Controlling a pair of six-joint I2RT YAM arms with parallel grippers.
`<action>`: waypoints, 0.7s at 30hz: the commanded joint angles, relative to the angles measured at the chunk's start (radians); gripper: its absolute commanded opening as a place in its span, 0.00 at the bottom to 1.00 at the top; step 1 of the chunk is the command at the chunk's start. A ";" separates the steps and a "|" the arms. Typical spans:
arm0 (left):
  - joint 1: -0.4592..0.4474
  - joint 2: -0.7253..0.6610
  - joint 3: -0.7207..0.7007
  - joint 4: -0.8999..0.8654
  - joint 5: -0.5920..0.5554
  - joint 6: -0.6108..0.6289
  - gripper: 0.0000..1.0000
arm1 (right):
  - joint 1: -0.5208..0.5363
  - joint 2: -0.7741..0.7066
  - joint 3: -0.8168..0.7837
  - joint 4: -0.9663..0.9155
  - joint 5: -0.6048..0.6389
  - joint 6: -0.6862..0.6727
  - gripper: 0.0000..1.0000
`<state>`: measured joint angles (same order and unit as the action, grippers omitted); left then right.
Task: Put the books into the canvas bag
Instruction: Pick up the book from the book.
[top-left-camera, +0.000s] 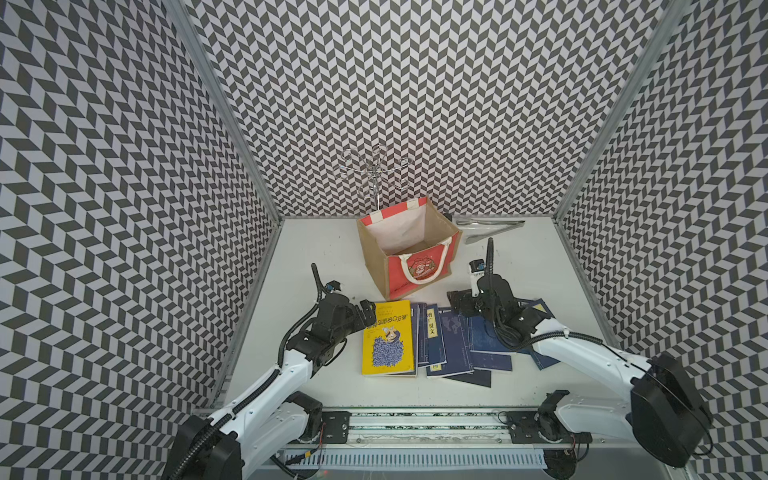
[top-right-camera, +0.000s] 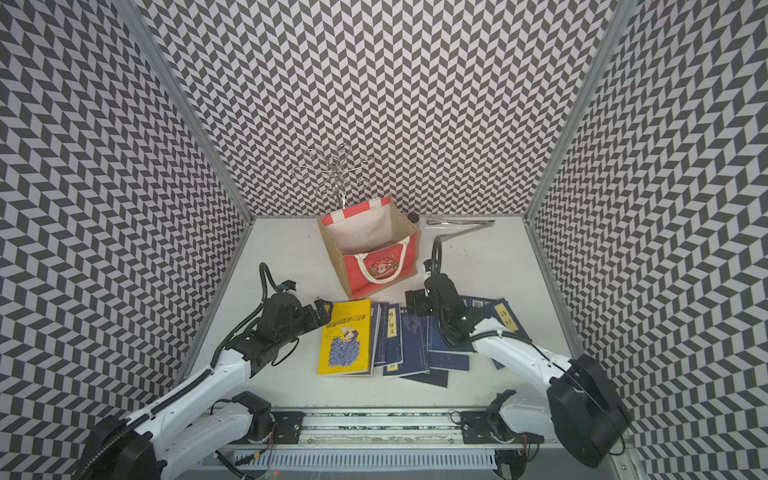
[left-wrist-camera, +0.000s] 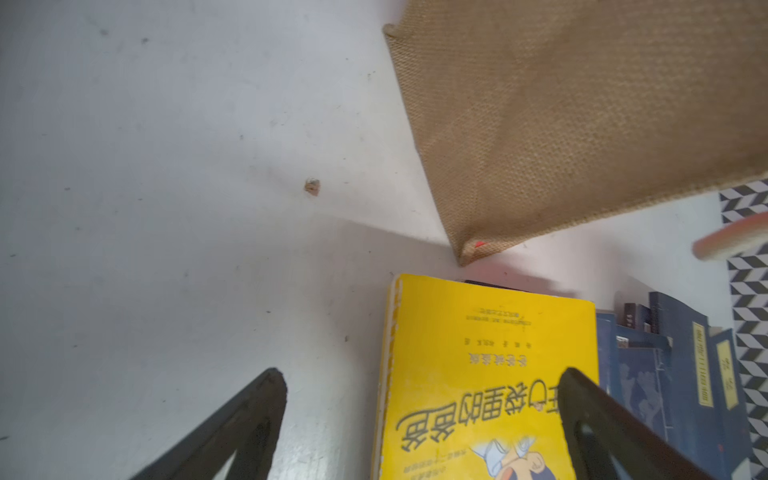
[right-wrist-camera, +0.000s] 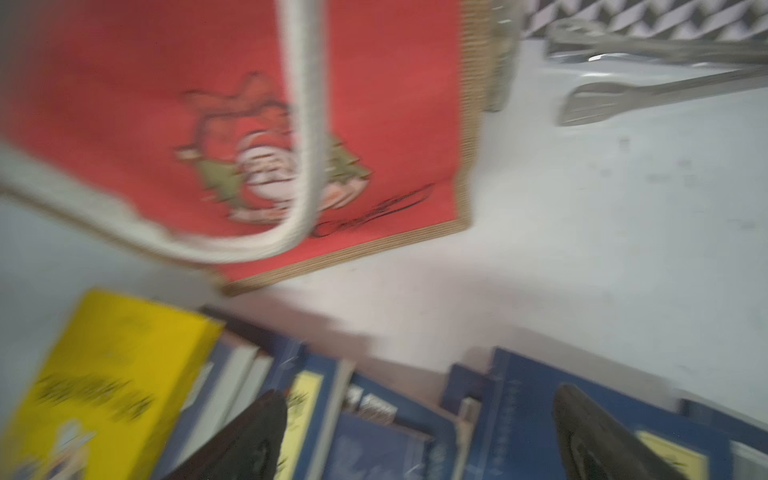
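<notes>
The left arm (top-left-camera: 266, 382) reaches forward with a bent elbow, forearm angled inward. Its left hand (top-left-camera: 366, 311) sits low and points toward the robot's right, its dark fingers (left-wrist-camera: 257, 415) spread wide and gripping nothing. The right arm (top-left-camera: 582, 349) mirrors it, angled inward. The right hand (top-left-camera: 454, 300) is low too, jaws fully apart and empty, though its wrist view is blurred.

We see bright, even light in both top views, with no hard glare on the white table (top-left-camera: 316, 257). Far from the canvas bag (top-left-camera: 419, 270), the walls (top-left-camera: 104, 187) lean and spread wide. The right wrist view is smeared all over, and the bag looks fuzzy there. The left wrist view is sharp, with a soft grey shadow and a pink glow beside the bag's corner.
</notes>
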<state>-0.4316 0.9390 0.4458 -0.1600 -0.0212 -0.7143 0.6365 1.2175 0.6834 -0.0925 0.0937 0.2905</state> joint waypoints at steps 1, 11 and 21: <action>-0.007 -0.027 -0.033 0.080 0.085 0.009 0.99 | 0.035 -0.036 -0.051 0.000 -0.298 0.065 0.99; -0.026 -0.050 -0.097 0.086 0.158 -0.012 1.00 | 0.103 -0.047 -0.078 0.023 -0.325 0.026 0.99; -0.138 -0.035 -0.135 0.145 0.176 -0.077 0.99 | 0.101 -0.067 -0.092 0.025 -0.330 0.026 0.99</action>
<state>-0.5365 0.9161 0.3161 -0.0731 0.1421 -0.7586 0.7368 1.1725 0.5991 -0.1047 -0.2192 0.3229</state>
